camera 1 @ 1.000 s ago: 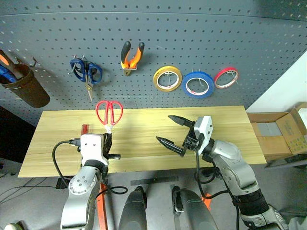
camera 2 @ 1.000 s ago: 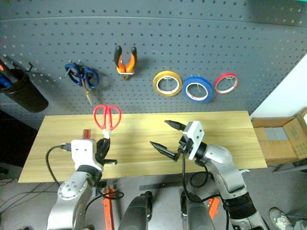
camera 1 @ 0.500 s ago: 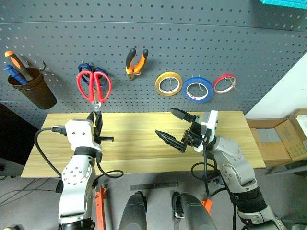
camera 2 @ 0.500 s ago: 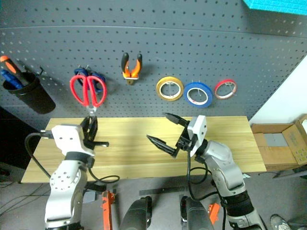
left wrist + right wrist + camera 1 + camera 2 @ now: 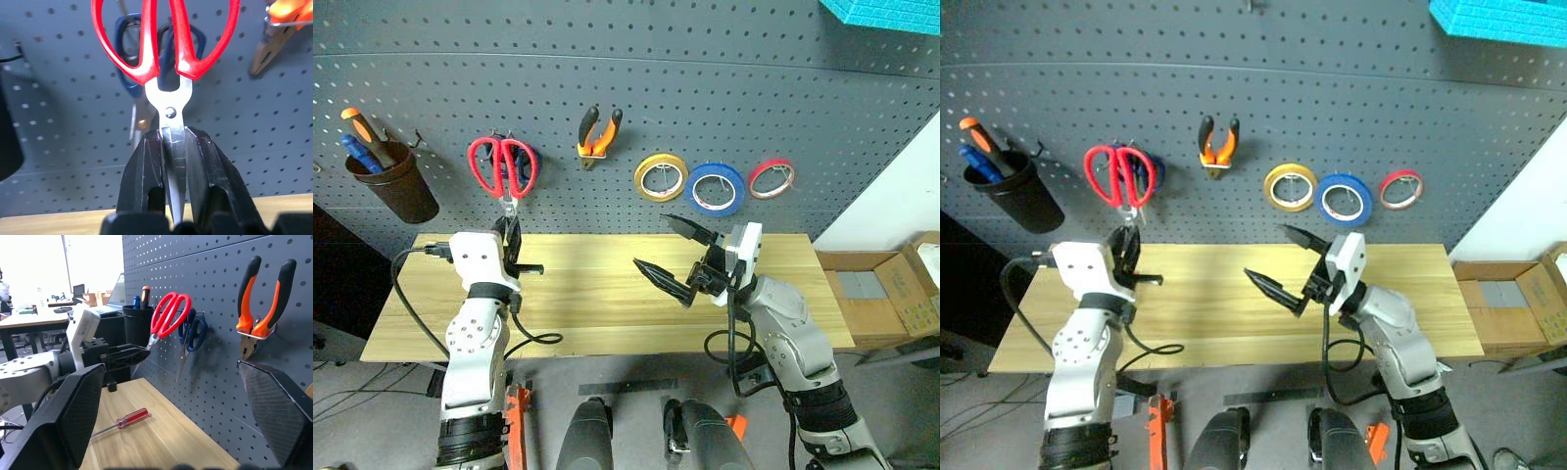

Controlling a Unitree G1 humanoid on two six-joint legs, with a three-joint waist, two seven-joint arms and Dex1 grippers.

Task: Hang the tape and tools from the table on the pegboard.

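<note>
My left gripper is shut on the blades of the red-handled scissors. It holds them upright, handles up, close to the pegboard and right in front of the hanging blue scissors; I cannot tell whether they touch a hook. The orange-and-black pliers and the blue tape hang on the board. The red-handled screwdriver lies on the table. My right gripper hovers open and empty over the table's middle.
A yellow roll and a thin red roll hang on either side of the blue tape. A brown cup with orange and blue screwdrivers hangs at the board's left. A cardboard box sits right of the table.
My left gripper has raised the red scissors from just above the table up and forward to the board, in front of the blue scissors. The view has tilted up. The right gripper stays open.
</note>
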